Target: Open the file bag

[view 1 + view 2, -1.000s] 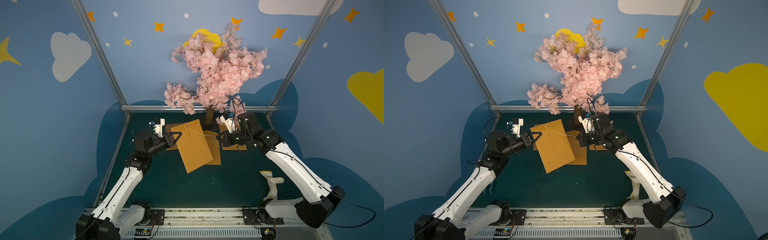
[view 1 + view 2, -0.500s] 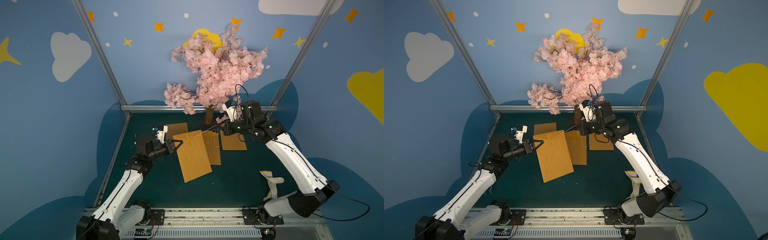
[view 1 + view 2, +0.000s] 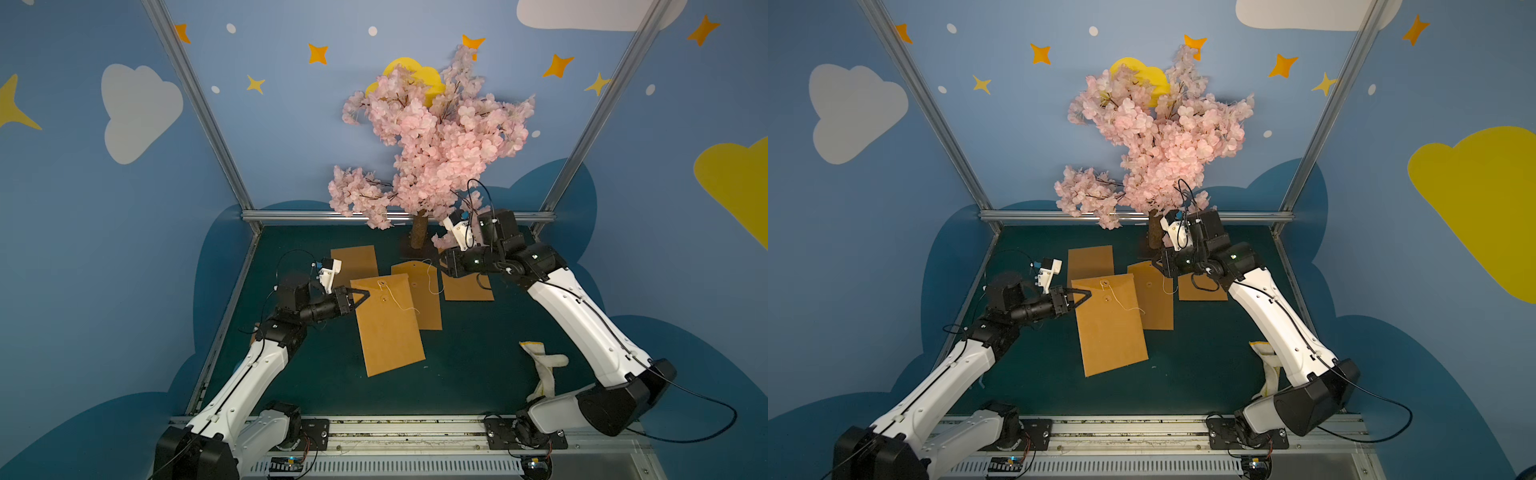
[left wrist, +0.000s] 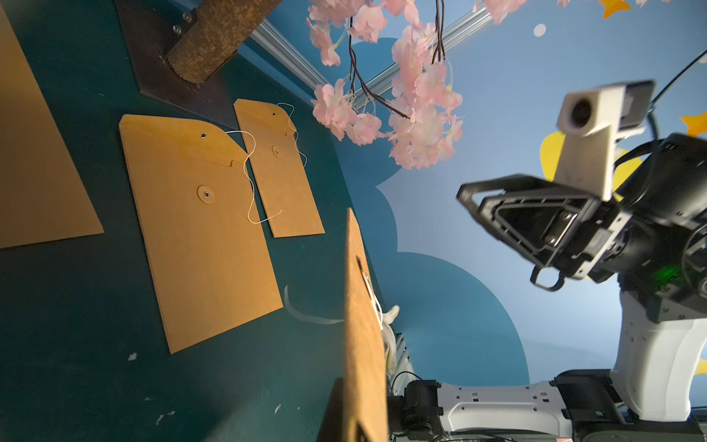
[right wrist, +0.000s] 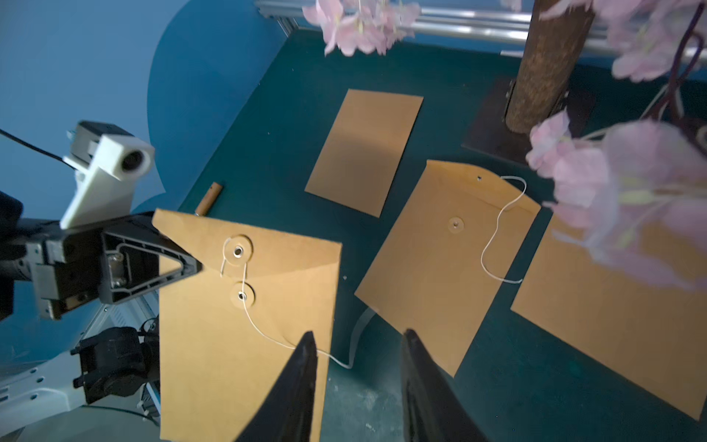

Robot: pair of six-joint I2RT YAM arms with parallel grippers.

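The file bag [image 3: 388, 332] [image 3: 1111, 332] is a brown envelope held up off the mat. My left gripper [image 3: 360, 296] [image 3: 1081, 296] is shut on its top corner. Its white string [image 5: 267, 333] loops at the upper button [image 5: 238, 251], passes the lower button [image 5: 242, 295] and hangs slack over the bag's edge. My right gripper [image 5: 359, 336] [image 3: 443, 266] is open, with the loose string hanging clear of the fingertips and nothing between the fingers. In the left wrist view the bag [image 4: 363, 336] shows edge-on and hides my left jaws.
Three more brown envelopes lie flat on the green mat [image 3: 478, 353]: one with a loose string [image 3: 422, 299], one plain [image 3: 355, 264], one under the right arm [image 3: 467, 289]. A blossom tree's trunk [image 3: 419, 232] stands behind. A white cloth [image 3: 542, 368] lies front right.
My right gripper has opened and let go of the string, which was stretched towards it and now hangs slack. The left arm has brought the bag lower and nearer.
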